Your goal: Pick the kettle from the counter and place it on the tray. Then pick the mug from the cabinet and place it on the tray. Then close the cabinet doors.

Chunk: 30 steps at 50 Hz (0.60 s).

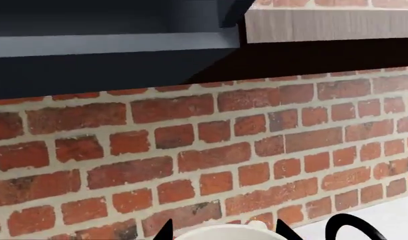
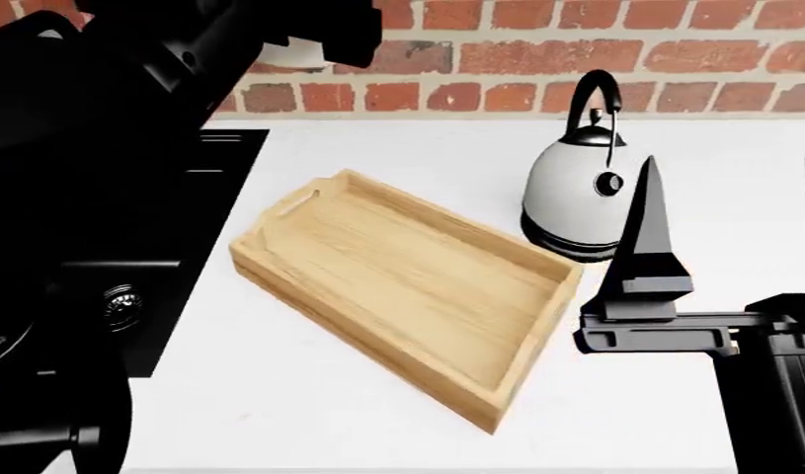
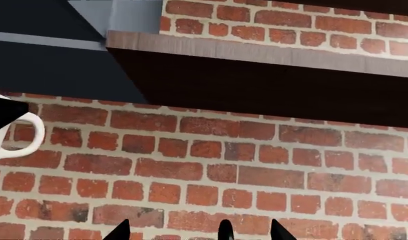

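Note:
The light-wood tray (image 2: 402, 286) lies at an angle on the white counter (image 2: 375, 425), with nothing in it. The white kettle (image 2: 576, 193) stands on the counter just beyond the tray's far right corner; its black handle (image 1: 354, 227) also shows in the left wrist view. My left gripper (image 2: 326, 35) is raised in front of the brick wall, shut on the off-white mug (image 2: 294, 54). The mug's rim (image 1: 221, 234) sits between the fingertips, and its handle (image 3: 23, 135) shows in the right wrist view. My right gripper (image 2: 732, 217) is open, to the right of the kettle, holding nothing.
A black stovetop (image 2: 224, 148) is set into the counter on the left, largely behind my left arm. A dark cabinet (image 1: 110, 45) and a wooden shelf (image 3: 257, 50) hang above on the red brick wall (image 3: 224, 175).

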Available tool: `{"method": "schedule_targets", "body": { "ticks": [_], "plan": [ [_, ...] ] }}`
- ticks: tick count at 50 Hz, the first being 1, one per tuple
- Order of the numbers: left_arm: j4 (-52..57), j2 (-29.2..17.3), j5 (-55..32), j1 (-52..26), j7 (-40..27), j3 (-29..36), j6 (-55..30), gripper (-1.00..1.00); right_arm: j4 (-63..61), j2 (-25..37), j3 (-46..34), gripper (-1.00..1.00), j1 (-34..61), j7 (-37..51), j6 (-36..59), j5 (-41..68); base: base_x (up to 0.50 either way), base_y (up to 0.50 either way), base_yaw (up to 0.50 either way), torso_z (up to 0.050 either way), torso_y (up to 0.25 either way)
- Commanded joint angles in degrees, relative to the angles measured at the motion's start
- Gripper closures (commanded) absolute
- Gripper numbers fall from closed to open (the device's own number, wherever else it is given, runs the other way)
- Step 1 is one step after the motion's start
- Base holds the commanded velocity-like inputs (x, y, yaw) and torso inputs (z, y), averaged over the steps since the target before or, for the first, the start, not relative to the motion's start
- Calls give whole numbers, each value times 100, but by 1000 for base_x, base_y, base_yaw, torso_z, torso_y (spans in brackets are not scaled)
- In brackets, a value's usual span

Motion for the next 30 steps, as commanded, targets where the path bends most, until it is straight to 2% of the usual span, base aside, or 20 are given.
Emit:
{"method": "schedule_targets", "body": {
  "ticks": [1,5,17,30],
  "plan": [
    [-174,-85,197,112,45,99,290,100,54,20,-3,-100,-49,-42,-78,-27,0,-500,0,0,10],
    [-350,-150,341,138,124,155,455,100,86,9,-7,-100,-90,-36,-83,-61,0,-500,0,0,0],
    [-1607,-227,1277,399,595,682,1541,100,107,-114,-10,-100,-167,86,139,-208,0,0,0,0,1],
    [-3548,116,2156,843,1158,1251,2987,100,432,-199,-23,-100,-425,-15,-101,-318,0,0,0,0,1]
  ]
}}
